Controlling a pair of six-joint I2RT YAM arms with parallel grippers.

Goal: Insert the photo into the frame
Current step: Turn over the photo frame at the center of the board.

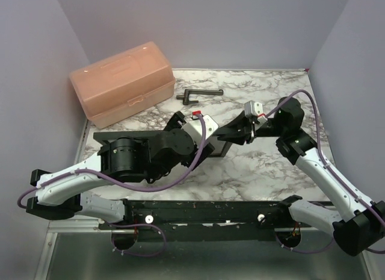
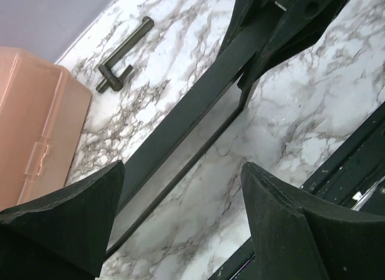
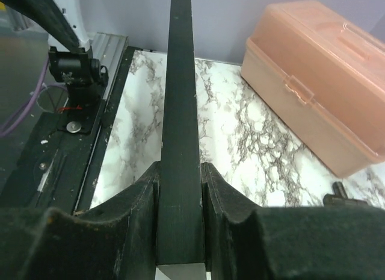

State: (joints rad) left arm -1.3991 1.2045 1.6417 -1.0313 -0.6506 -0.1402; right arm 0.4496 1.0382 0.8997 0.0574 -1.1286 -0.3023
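Whether the photo is already in the frame, these views do not show. The frame (image 3: 178, 111) is off the desk (image 1: 258, 171), raised near the middle of the overhead view. The right claw (image 3: 179, 183) is clamped across its thin black edge, one finger pressed on each side. In the right wrist view that edge runs straight up the centre of the picture. The left claw (image 2: 181, 171) stands with its fingers apart and nothing between them. In its wrist view the frame crosses from upper right to lower left beyond the fingers, the space inside it looking plain grey.

I cannot make out the photo in any view, so I cannot tell where it lies. Whether anything sits in the frame's opening I cannot tell either. So I cannot judge how much of the task remains: the frame still has to be laid down, and the photo seated in it if it is not there yet.

A salmon plastic box (image 1: 123, 81) sits at upper left of the overhead view, and a dark metal crank-shaped tool (image 1: 198, 94) just right of it. Both are apart from the frame. The crowded arms themselves look like the main obstruction.
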